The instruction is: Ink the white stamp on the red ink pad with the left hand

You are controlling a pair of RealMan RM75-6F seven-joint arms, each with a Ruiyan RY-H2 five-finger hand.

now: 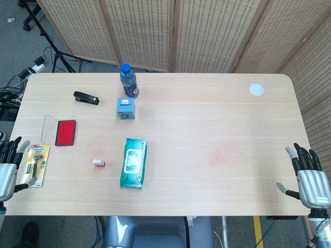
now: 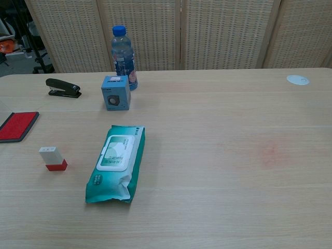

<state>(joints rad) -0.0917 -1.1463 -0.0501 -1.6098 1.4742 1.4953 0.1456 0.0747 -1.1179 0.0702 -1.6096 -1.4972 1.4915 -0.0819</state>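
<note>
At the far left edge of the pale wooden bench [image 1: 207, 124], the robot's left hand [image 1: 9, 168] sits with its dark fingers [image 1: 13, 147] spread apart, holding nothing. Just beside those fingers, toward the middle, lies a yellow blister pack of razors [image 1: 35, 164]. A little beyond the fingertips, further up the bench, the flat red ink pad [image 1: 65, 132] rests in its dark tray, with its clear lid [image 1: 47, 128] open on the side nearer the edge. The small white stamp with a red base [image 1: 98, 163] stands upright, well apart from the left fingers, further in than the razor pack. Farther up lies a black stapler [image 1: 86, 97]. Next comes a teal pack of wet wipes [image 1: 134, 161], lying flat just beyond the stamp; above it stand a small blue box [image 1: 125, 108] and a blue-capped clear water bottle [image 1: 129, 81]. A round white disc [image 1: 256, 89] lies near the far right corner. At the right edge, the right hand [image 1: 309, 182] hangs with fingers apart, gripping nothing.
</note>
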